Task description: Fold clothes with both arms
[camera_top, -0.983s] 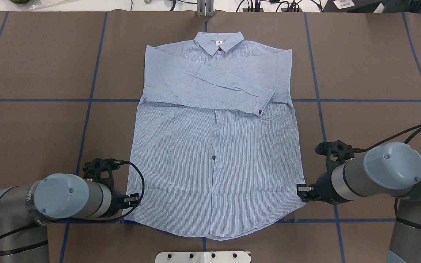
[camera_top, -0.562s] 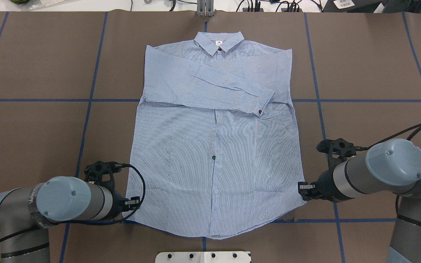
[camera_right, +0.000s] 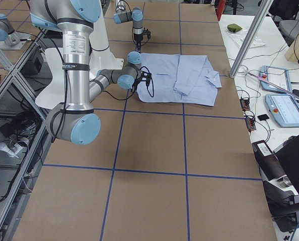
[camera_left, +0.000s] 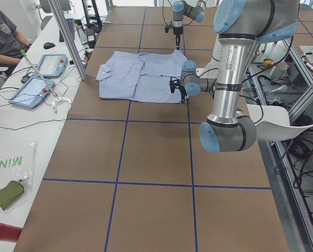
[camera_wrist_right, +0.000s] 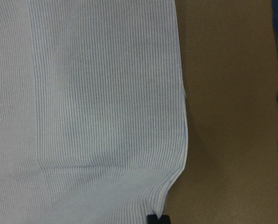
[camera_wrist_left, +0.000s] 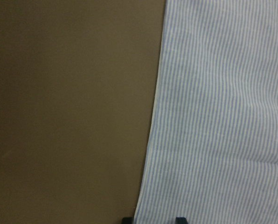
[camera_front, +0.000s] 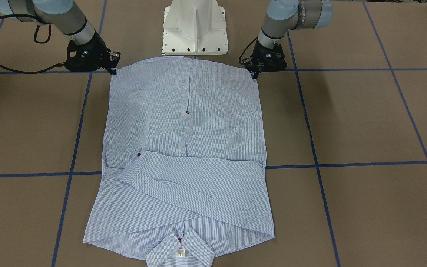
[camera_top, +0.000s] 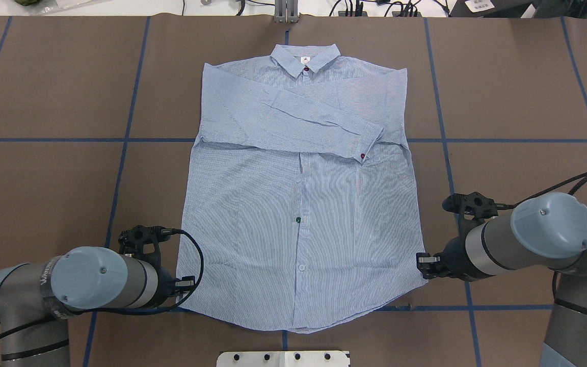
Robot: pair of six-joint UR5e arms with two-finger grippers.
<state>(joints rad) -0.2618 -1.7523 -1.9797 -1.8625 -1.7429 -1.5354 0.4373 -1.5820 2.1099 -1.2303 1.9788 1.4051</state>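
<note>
The light-blue striped shirt (camera_top: 298, 204) lies flat and face up on the brown table, collar away from the robot. Both sleeves are folded across its chest. My left gripper (camera_top: 187, 281) sits low at the hem's left corner. In the left wrist view its fingertips (camera_wrist_left: 126, 220) stand apart, with the shirt's (camera_wrist_left: 223, 116) side edge between them. My right gripper (camera_top: 422, 262) is at the hem's right corner. In the right wrist view it (camera_wrist_right: 158, 219) shows as one closed black tip on the shirt's (camera_wrist_right: 83, 93) corner edge. The front-facing view shows the left gripper (camera_front: 253, 74) and the right gripper (camera_front: 114, 68) at those same corners.
The white pedestal base (camera_front: 195, 26) stands just behind the hem. Blue tape lines (camera_top: 120, 163) grid the brown table. Tablets and cables are on the white bench beyond the collar end, with a person seated beside it.
The left gripper has shifted slightly toward the robot at the hem's left corner. The right gripper has edged slightly forward. The hem has drawn in a little.
</note>
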